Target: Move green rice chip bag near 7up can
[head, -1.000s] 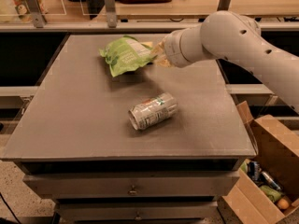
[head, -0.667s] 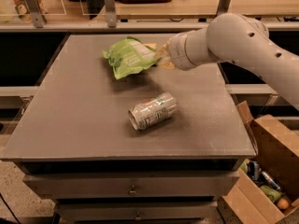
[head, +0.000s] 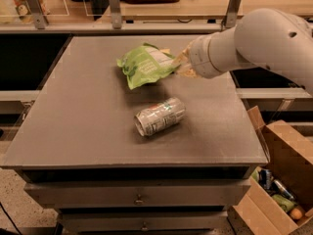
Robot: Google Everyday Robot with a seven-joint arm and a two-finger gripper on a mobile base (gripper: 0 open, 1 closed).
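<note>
The green rice chip bag (head: 145,64), a crinkled light-green foil bag with a white label panel, hangs tilted just above the grey table's (head: 73,131) far middle. My gripper (head: 179,63) is at the bag's right edge and is shut on it, with the white arm reaching in from the right. The 7up can (head: 160,116), silvery with green and red markings and dented, lies on its side near the table's centre, in front of the bag and apart from it.
An open cardboard box (head: 281,180) with cans and other items stands on the floor at the right of the table. A rail with metal posts (head: 114,6) runs behind the table. Drawers (head: 139,198) sit under the tabletop.
The gripper has carried the bag a little to the right and toward the front, closer to the can. The can has not moved.
</note>
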